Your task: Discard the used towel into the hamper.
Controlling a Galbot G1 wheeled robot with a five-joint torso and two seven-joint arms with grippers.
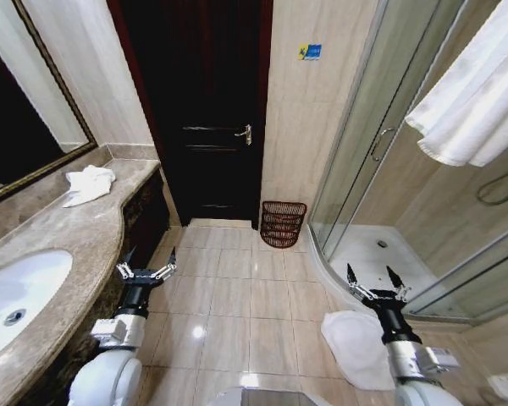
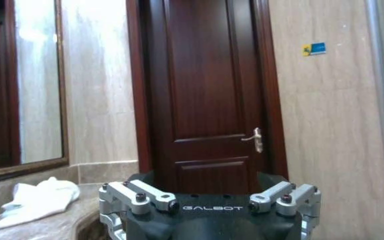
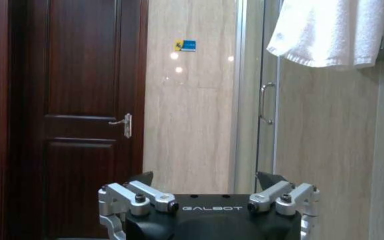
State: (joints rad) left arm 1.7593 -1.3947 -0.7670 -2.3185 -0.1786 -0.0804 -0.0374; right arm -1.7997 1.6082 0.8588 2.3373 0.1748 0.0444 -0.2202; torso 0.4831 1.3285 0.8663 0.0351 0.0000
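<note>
Head view
Hamper (image 1: 283,223): stands on the tiled floor against the wall, between the dark door (image 1: 205,101) and the glass shower enclosure (image 1: 381,144); flat back to the wall, rounded front facing into the room, open top upward, its wider span running along the wall.
Used towel (image 1: 90,183): crumpled white heap at the far end of the marble counter (image 1: 76,245), beyond the sink (image 1: 17,296); well apart from the hamper.
Left gripper (image 1: 146,264): raised beside the counter edge, fingers spread wide, holding nothing.
Right gripper (image 1: 377,282): raised over the floor near the shower base, fingers spread, holding nothing.
Floor mat (image 1: 360,347): white, beside the right arm.
Hanging towel (image 1: 478,93): white, draped high by the shower.

Left wrist view
Used towel (image 2: 35,200): lies on the counter under the mirror (image 2: 18,85), longer than tall, stretched along the counter.
Door handle (image 2: 255,140): on the dark door ahead.

Right wrist view
Door (image 3: 78,115): ahead, with the shower door handle (image 3: 264,102) further along and the hanging towel (image 3: 329,30) above.
</note>
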